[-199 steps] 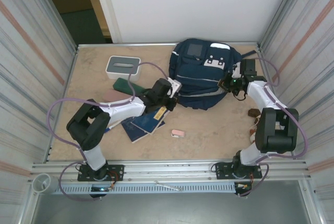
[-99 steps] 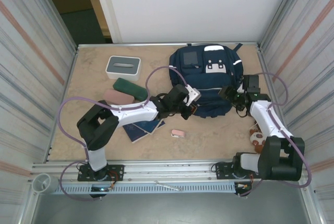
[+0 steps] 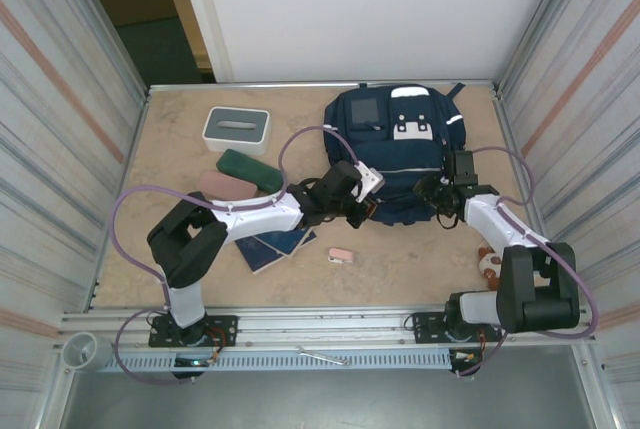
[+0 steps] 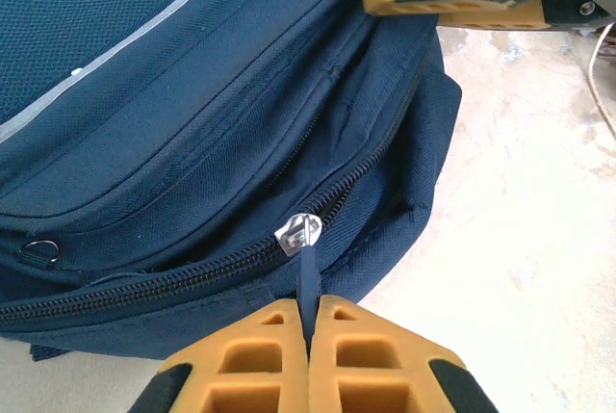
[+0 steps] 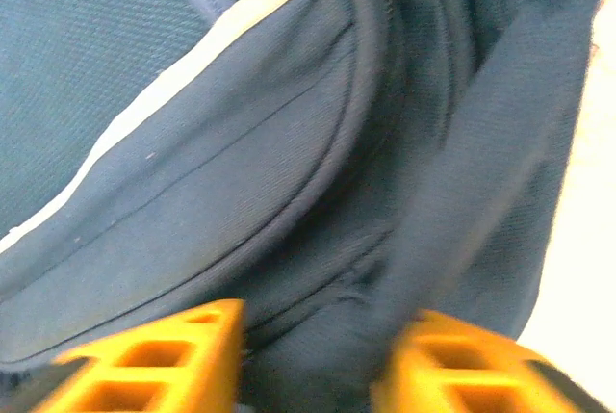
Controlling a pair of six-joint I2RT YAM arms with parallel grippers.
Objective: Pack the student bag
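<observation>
From above, the student bag [image 3: 395,149] lies just right of centre, towards the back, with blue booklets [image 3: 272,246] loose beside it (nothing packed, I judge); left wrist: left gripper [image 4: 310,309] pinches the zipper pull [image 4: 306,273]; right wrist: right gripper [image 5: 318,331] straddles a bag fold, grip unclear.

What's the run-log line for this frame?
student bag: lying on table | left gripper: shut on zipper pull | right gripper: astride bag fabric, grip unclear

Soft, even light; right wrist view motion-blurred.
</observation>
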